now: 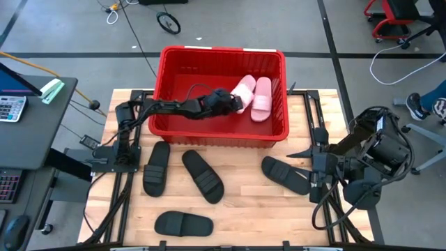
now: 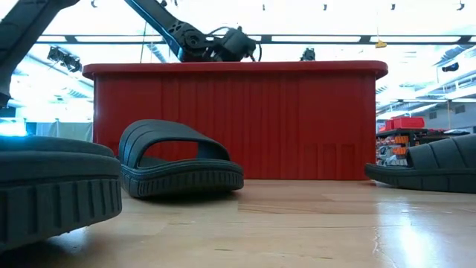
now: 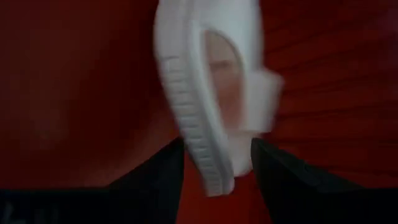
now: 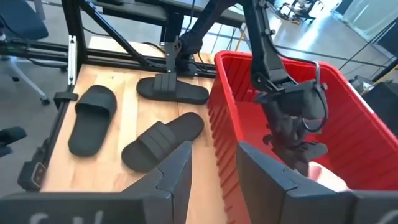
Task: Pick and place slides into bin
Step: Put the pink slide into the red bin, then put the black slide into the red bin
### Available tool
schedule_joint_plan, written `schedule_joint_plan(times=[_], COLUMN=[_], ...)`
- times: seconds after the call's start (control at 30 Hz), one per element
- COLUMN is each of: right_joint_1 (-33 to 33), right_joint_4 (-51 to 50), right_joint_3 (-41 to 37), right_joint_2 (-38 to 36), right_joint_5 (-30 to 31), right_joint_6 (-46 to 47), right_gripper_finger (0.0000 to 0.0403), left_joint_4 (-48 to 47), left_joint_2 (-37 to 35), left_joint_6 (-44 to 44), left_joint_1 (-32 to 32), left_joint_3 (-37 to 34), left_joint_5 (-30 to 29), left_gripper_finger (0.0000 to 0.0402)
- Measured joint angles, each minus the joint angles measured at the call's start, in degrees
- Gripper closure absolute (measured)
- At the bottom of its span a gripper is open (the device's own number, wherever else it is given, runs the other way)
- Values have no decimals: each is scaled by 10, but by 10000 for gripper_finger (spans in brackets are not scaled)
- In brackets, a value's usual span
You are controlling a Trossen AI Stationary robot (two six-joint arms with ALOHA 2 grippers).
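The red bin (image 1: 221, 132) stands at the table's far middle. Two pale pink slides lie in its right half: one (image 1: 261, 97) flat, the other (image 1: 242, 93) at my left gripper (image 1: 228, 102), which reaches into the bin from the left and is shut on it (image 3: 211, 106). Several black slides rest sole-down on the table: (image 1: 156, 167), (image 1: 203, 176), (image 1: 183, 224), (image 1: 286, 174). My right gripper (image 1: 310, 164) is open and empty at the table's right, just right of the rightmost black slide. My left gripper pinches one end of the pink slide (image 3: 217, 177) between its two fingers (image 3: 163, 177), one on the ribbed sole side and one on the other. The slide is turned on its edge and runs away from the fingers along their line, inside the bin.
The bin's thick rim (image 2: 238, 71) stands well above the table. Black slides lie close to the low camera (image 2: 52, 186), (image 2: 178, 160), (image 2: 431, 164). Bare wood shows at the table's near right. Arm mounts and cables line both table sides.
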Motion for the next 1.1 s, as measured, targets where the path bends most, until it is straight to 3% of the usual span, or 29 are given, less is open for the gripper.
schedule_joint_plan(times=[0.13, 0.3, 0.53, 0.77, 0.97, 1.1], right_joint_1=[0, 0, 0, 0, 0, 0], right_joint_4=[0, 0, 0, 0, 0, 1], right_joint_3=[0, 0, 0, 0, 0, -4], right_joint_2=[0, 0, 0, 0, 0, 0], right_joint_5=[0, 0, 0, 0, -1, -46], right_joint_6=[29, 27, 19, 20, 43, 84], right_gripper_finger=[273, 273, 273, 273, 273, 273], left_joint_4=[-74, -80, -78, -63, 43, 74], left_joint_2=[0, 0, 0, 0, 0, 0], left_joint_6=[-11, -4, 4, 48, 50, 83], left_joint_1=[6, 11, 12, 12, 15, 17], left_joint_3=[0, 0, 0, 0, 2, 55], left_joint_5=[1, 35, 172, 176, 180, 199], left_gripper_finger=[211, 210, 213, 217, 231, 244])
